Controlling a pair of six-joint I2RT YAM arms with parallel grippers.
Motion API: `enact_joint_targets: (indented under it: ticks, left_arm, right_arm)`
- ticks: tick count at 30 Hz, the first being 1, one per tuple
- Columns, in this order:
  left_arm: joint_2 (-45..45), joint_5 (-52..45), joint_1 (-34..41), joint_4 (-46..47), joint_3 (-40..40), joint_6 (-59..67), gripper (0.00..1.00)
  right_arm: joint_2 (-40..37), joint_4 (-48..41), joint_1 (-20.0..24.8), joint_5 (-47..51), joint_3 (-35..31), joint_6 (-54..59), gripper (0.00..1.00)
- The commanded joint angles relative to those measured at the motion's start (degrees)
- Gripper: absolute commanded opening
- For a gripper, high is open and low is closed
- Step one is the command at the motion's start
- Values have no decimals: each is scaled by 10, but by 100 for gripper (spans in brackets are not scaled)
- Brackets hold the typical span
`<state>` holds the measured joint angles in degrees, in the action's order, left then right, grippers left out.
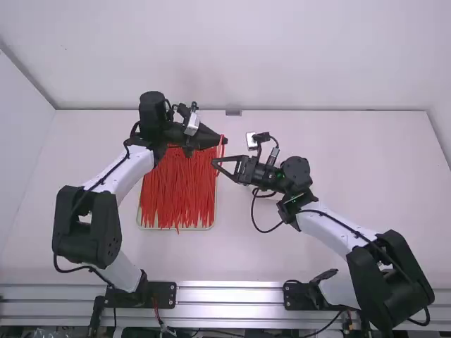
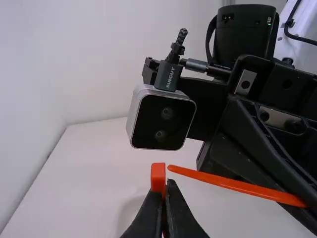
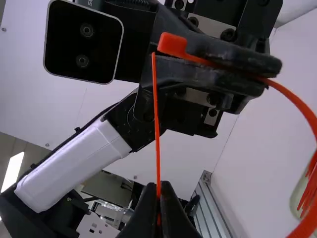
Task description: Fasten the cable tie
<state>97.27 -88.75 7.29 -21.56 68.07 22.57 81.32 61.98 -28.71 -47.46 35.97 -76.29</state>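
An orange-red cable tie [image 2: 158, 176] hangs in the air between both grippers, above the far right corner of the tray. My left gripper [image 2: 162, 192] is shut on the tie's square head. The strap curves away in a loop [image 3: 296, 106] and its thin tail [image 3: 155, 124] comes back to end just short of the head [image 3: 171, 43]. My right gripper [image 3: 158, 189] is shut on that tail. In the high view the left gripper [image 1: 213, 141] and the right gripper [image 1: 217, 164] meet tip to tip, the right one just in front of the left one.
A pile of several red cable ties [image 1: 176, 189] lies on a pale tray [image 1: 211, 227] left of the middle, under the left arm. The table [image 1: 366, 155] to the right and in front is bare white.
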Motion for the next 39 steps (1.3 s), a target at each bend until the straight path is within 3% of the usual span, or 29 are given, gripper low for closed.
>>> enact_joint_targets:
  ticks: [1, 20, 39]
  left_arm:
    - [-17, -12, 3, -2, -3, 9, 1]
    - [-23, -12, 2, -80, -3, -67, 1]
    - [-23, -12, 2, -79, -21, -52, 1]
  right_arm:
    - [3, 3, -2, -5, -3, 2, 0]
    - [3, 3, -2, -7, -3, 2, 0]
    - [3, 3, -2, 0, -3, 2, 0]
